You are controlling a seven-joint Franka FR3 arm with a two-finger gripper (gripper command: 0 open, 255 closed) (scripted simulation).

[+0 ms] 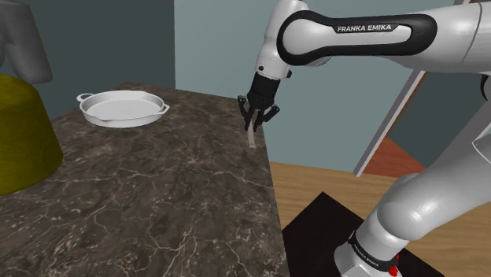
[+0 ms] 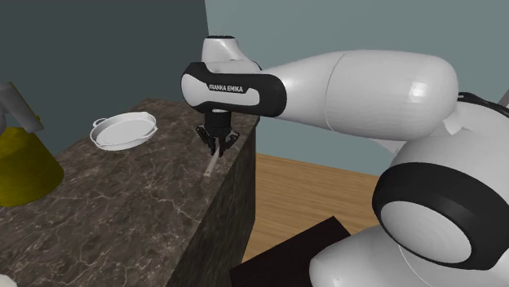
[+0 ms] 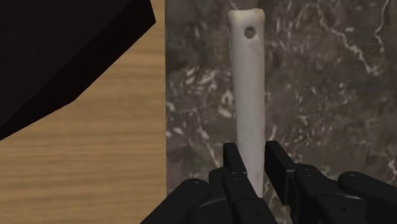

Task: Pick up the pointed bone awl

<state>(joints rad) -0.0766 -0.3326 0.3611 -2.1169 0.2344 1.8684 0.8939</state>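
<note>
Shoulder & 2nd ext. cams look down across the counter [image 1: 157, 189] — wrist cam close above its edge.

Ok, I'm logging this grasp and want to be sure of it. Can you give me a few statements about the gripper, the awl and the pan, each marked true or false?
1. The all-black two-finger gripper is shut on the slim white pointed awl. True.
2. The fingers grip the awl at its end with the small round hole. False: the holed end points away from the gripper, and the narrow end sits between the fingers.
3. The shallow white round pan with two handles rests on the dark marbled counter, apart from the gripper. True.
4. The awl lies flat inside the pan. False: it hangs from the gripper near the counter's edge.
</note>
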